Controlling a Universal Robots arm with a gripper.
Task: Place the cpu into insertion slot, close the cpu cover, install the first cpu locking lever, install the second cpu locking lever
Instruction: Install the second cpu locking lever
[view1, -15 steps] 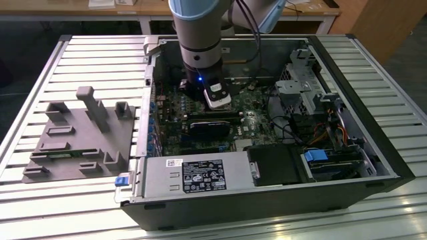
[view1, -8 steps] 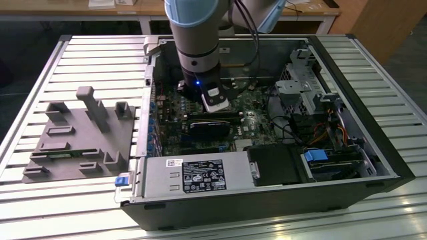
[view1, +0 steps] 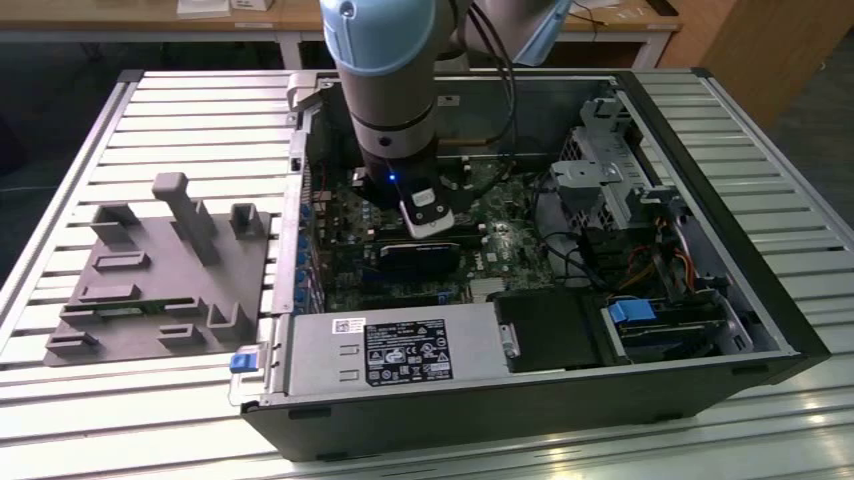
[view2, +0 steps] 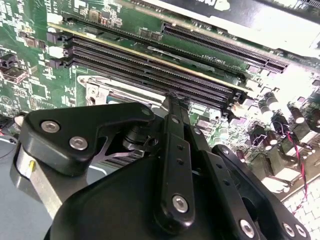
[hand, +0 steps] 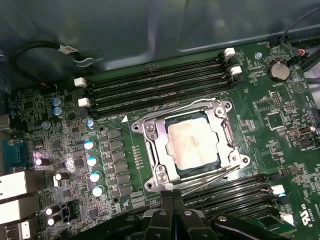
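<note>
Exterior view: my arm reaches down into the open pc case on the slatted counter, and my gripper hangs low over the motherboard, w/ a black card just beneath it and the grey power supply box nearer the case's edge, well apart from my gripper. A grey fixture tray sits on the counter outside the case, away from my gripper. Second wrist view: my gripper has its fingers pressed together into a narrow tip w/ nothing between them, tip right at the silvery edge of the insertion slot, long black memory slots just beyond. First wrist view: my gripper shows the same pinched-together tip, touching or nearly touching the wire lever along the socket's near edge. The cpu lies flat in the insertion slot, directly ahead of my gripper tip, w/ the cpu cover down around it, grey top visible through the window. Memory slots lie past the socket, more beside my gripper.
</note>
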